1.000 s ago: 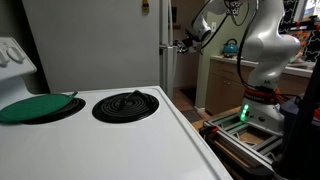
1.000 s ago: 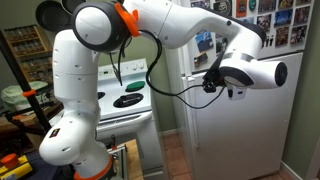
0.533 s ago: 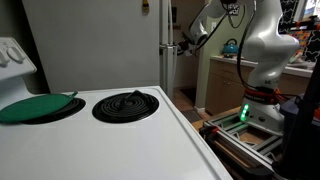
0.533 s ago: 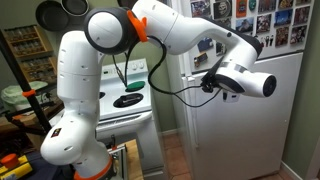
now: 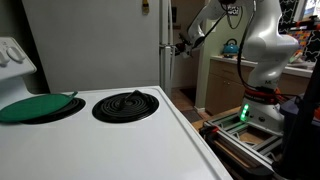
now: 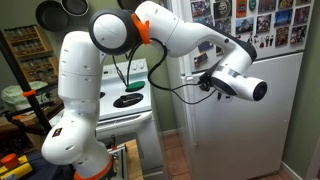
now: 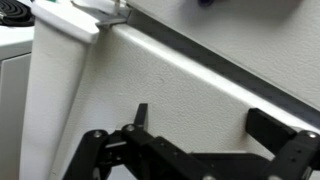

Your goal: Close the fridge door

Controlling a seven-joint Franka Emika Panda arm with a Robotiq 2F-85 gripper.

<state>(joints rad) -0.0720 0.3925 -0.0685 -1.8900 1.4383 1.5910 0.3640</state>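
Observation:
The fridge door [image 6: 250,140] is a tall white panel on the big white fridge; in an exterior view its narrow edge [image 5: 166,50] stands behind the stove. My gripper [image 6: 206,82] is at the door's front near its left edge, also seen in an exterior view [image 5: 183,46]. In the wrist view the white door face [image 7: 170,75] fills the picture and my gripper [image 7: 205,122] is open, both black fingers spread right at the surface, holding nothing. I cannot tell whether the door is fully against the fridge body.
A white stove top [image 5: 150,140] with a black coil burner [image 5: 125,105] and a green lid [image 5: 38,107] lies beside the fridge. Photos [image 6: 255,20] cover the upper door. A counter with a kettle [image 5: 232,47] stands behind the robot base [image 5: 255,110].
The wrist has swung lower and closer to the fridge front, and the gripper has shifted slightly toward the door's edge. The gripper stays open.

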